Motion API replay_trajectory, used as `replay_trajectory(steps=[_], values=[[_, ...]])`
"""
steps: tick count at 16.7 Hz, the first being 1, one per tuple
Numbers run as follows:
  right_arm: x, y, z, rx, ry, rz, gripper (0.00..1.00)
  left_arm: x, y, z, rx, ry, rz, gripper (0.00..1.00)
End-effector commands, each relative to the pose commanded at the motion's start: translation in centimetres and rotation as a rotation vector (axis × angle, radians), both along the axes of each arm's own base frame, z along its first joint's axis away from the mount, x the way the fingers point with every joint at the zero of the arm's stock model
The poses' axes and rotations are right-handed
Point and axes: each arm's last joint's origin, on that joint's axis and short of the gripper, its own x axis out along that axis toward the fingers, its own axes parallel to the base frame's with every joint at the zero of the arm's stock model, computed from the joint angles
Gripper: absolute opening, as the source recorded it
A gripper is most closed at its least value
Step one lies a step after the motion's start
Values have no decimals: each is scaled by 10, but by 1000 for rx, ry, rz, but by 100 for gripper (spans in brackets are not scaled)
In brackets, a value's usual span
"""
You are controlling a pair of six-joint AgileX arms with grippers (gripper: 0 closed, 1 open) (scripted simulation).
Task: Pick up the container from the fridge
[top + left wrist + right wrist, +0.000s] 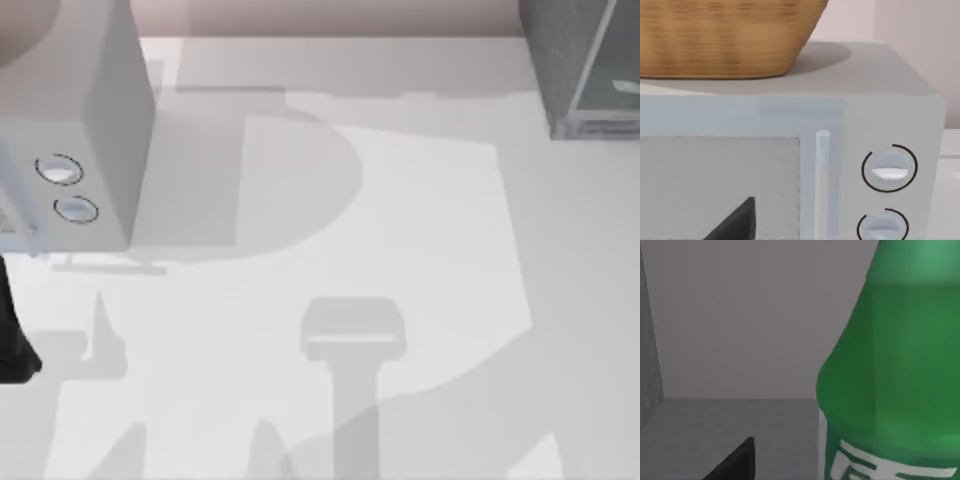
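**Two grippers, one at the fridge and one at the microwave**

Right arm. The right gripper (735,462) shows as a black wedge at the edge of its own wrist view. Whether it is spread or pressed together cannot be told. The bottle (890,380) stands just beside this gripper and very close ahead of it. It is bright green and translucent, with a sloping shoulder and a white printed mark lower on its body. No contact between gripper and bottle can be made out. The plain dark grey inner walls and floor of the fridge (740,315) lie beyond and beneath the gripper, so gripper and bottle are both inside the cabinet. From above, the fridge (570,70) sits at the table's far right corner, its pale bluish glass panel (612,85) set in a light frame.

Left arm. The left gripper (735,222) also shows as a black wedge, and its state likewise cannot be told. It faces the front of the microwave (890,80), a light grey box, near its window. Two round dials (889,169) lie off to one side of the gripper, past an upright door handle (822,180). A woven basket (725,35) rests on the microwave's top, above the gripper. From above, part of the left arm (12,335) shows black at the left edge of the white table (430,250), just in front of the microwave (90,110).
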Motion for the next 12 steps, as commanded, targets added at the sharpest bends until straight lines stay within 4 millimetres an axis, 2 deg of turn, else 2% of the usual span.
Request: replay_trajectory(steps=[3, 7, 12], values=[[15, 1, -1, 2, 8, 0, 100, 0, 0, 0, 0, 0, 0, 100], [16, 2, -1, 2, 9, 0, 100, 0, 0, 0, 0, 0, 0, 100], [16, 2, -1, 2, 9, 0, 62, 0, 0, 0, 0, 0, 0, 100]])
